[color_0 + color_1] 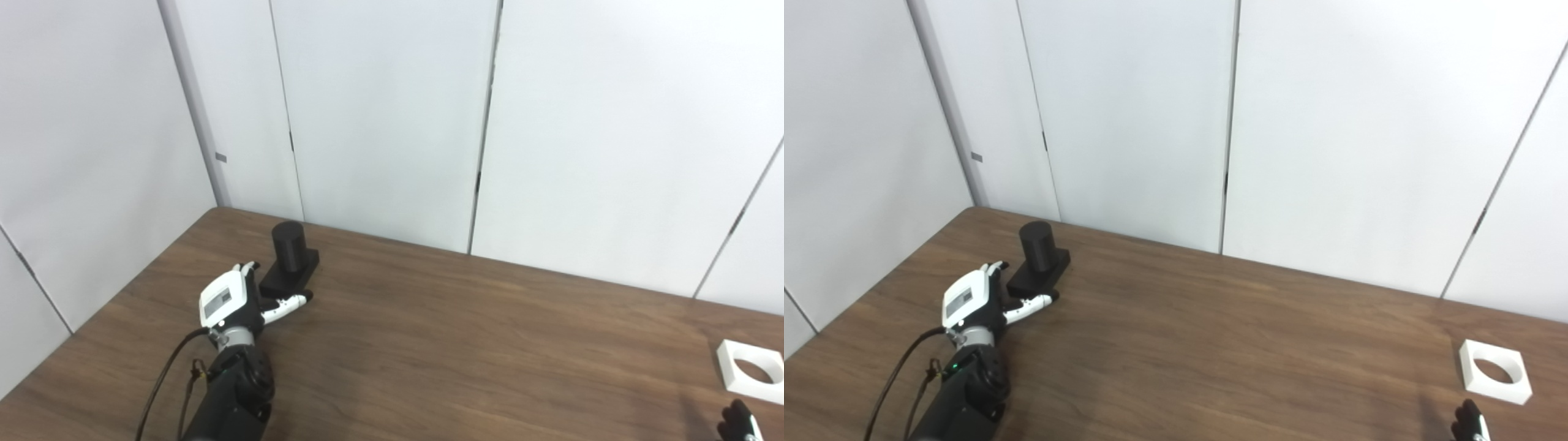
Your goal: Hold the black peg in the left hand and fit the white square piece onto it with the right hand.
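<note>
The black peg is seen as a short upright cylinder fixed on a flat rectangular black base, standing at the far left of the brown wooden table, close to the white wall panels. The white square piece is a flat block pierced by 1 large round hole; it is laid flat at the near right of the table, well apart from the peg. The left hand is placed just at the near end of the peg's base, with its fingers spread open and its thumb stretched to the right along the base's near edge; nothing is gripped. Only the dark fingertips of the right hand are shown at the bottom edge, just near of the white piece and apart from it, so its opening cannot be told.
</note>
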